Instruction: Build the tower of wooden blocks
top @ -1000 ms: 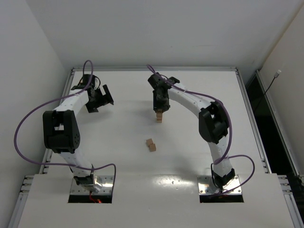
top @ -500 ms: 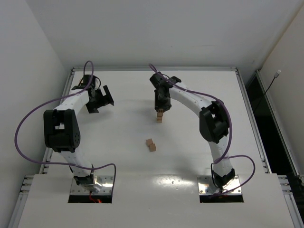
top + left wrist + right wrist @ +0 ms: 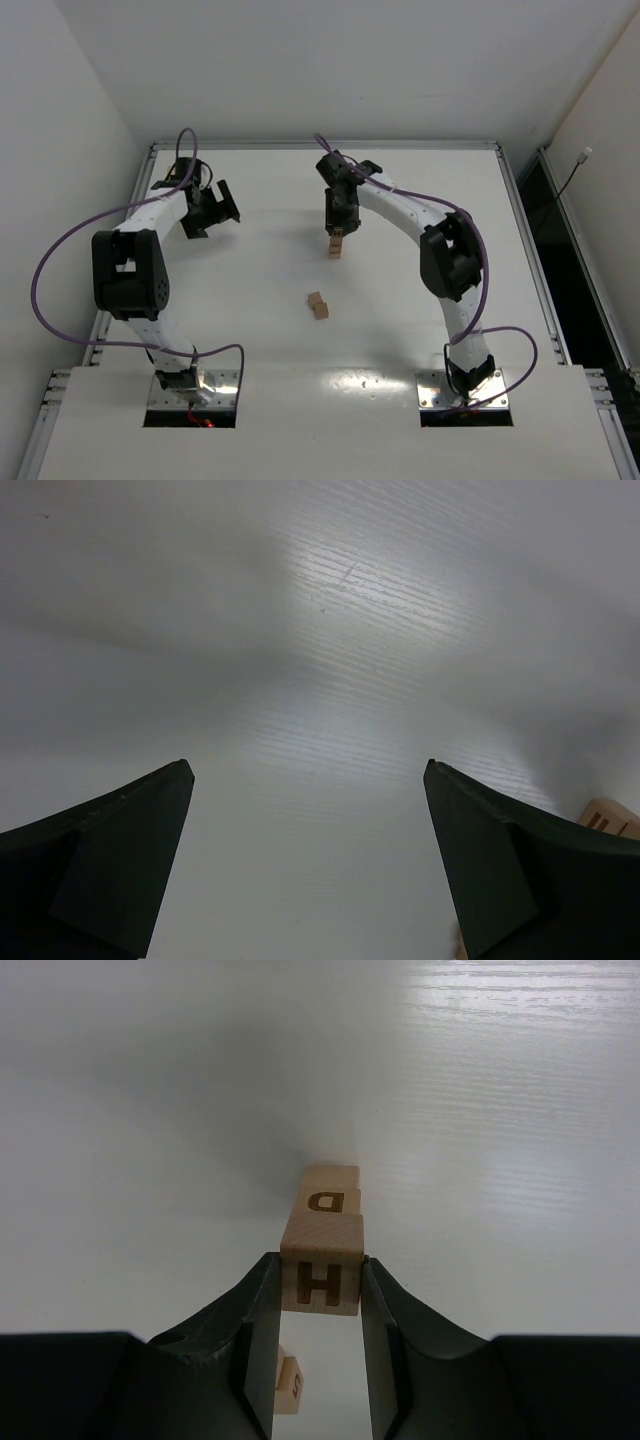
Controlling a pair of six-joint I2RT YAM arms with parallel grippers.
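My right gripper [image 3: 338, 232] is shut on a tan wood block marked H [image 3: 320, 1270], with a finger pressed on each side. It holds the block over the tower [image 3: 335, 248] at the table's middle back. The tower's block marked D [image 3: 326, 1200] shows just beyond the H block. I cannot tell whether the two touch. Two loose blocks [image 3: 318, 305] lie side by side nearer the arms. One marked S [image 3: 288, 1385] shows under my right fingers. My left gripper [image 3: 215, 208] is wide open and empty over bare table [image 3: 305, 770] at the far left.
The white table [image 3: 200, 320] has a raised metal rim [image 3: 325, 145] at the back and sides. White walls stand close behind and at the left. A corner of a tan block [image 3: 612, 816] peeks past the left gripper's right finger.
My right wrist has shifted very slightly to the right over the tower with the H block still gripped. The left arm has not moved.
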